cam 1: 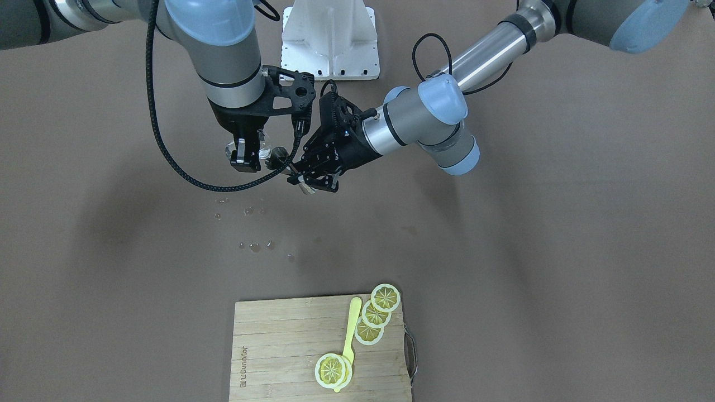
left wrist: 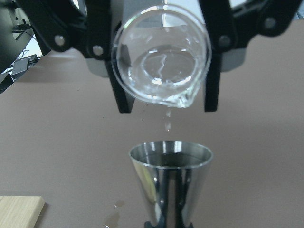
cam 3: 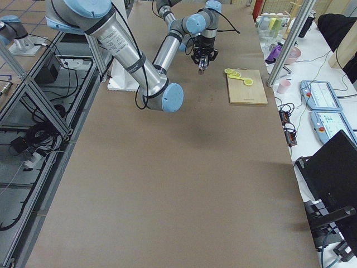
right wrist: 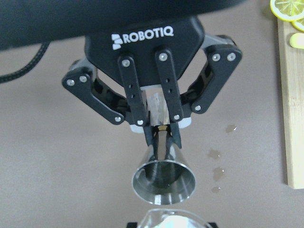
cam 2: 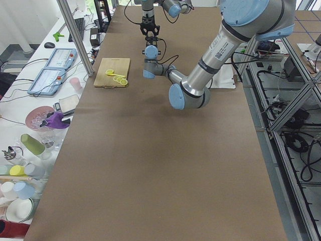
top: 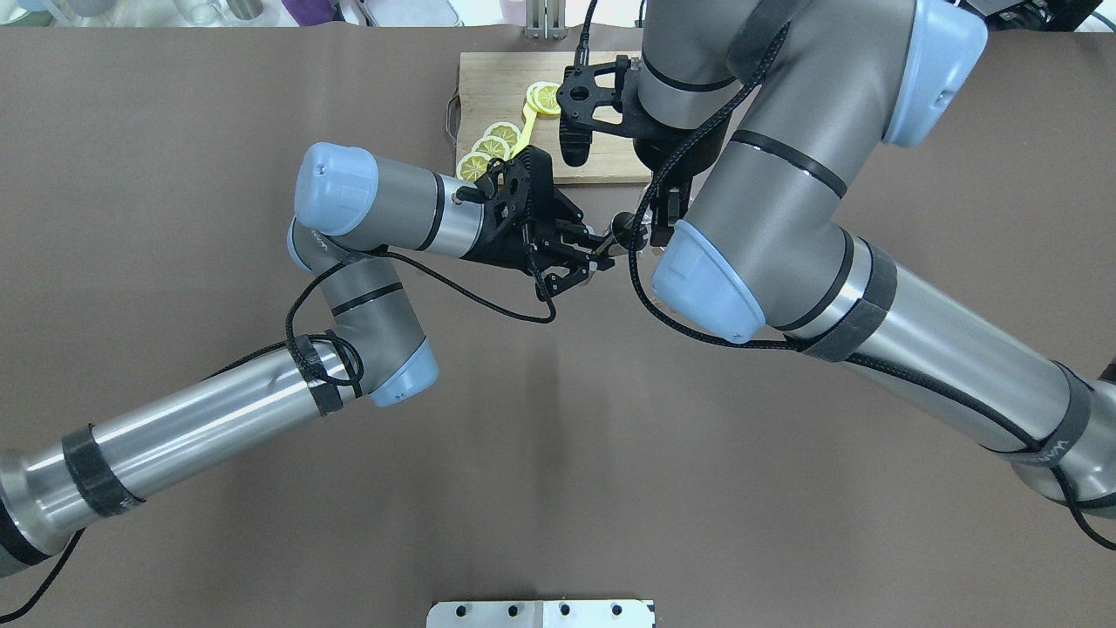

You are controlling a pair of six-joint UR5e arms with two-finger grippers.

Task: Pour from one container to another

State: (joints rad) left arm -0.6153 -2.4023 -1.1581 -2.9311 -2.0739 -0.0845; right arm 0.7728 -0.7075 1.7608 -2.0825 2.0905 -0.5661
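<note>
The clear glass [left wrist: 161, 57] is tipped mouth-first toward the left wrist camera, with my right gripper [left wrist: 166, 109] shut on it and a black finger on each side. A few drops [left wrist: 167, 124] fall from its lip. Directly below is the steel jigger [left wrist: 170, 178], tilted with its open cone up. In the right wrist view my left gripper [right wrist: 161, 137] is shut on the narrow waist of the jigger [right wrist: 164, 180], and the glass rim [right wrist: 168, 221] shows at the bottom edge. From the front, the glass [cam 1: 267, 146] and the jigger [cam 1: 277, 156] meet above the table.
Small water spots [cam 1: 254, 245] lie on the brown table below and in front of the grippers. A wooden cutting board [cam 1: 279, 346] carries lemon slices [cam 1: 385, 297] and a yellow spoon [cam 1: 352, 326]. A white mount [cam 1: 329, 39] stands at the robot's base.
</note>
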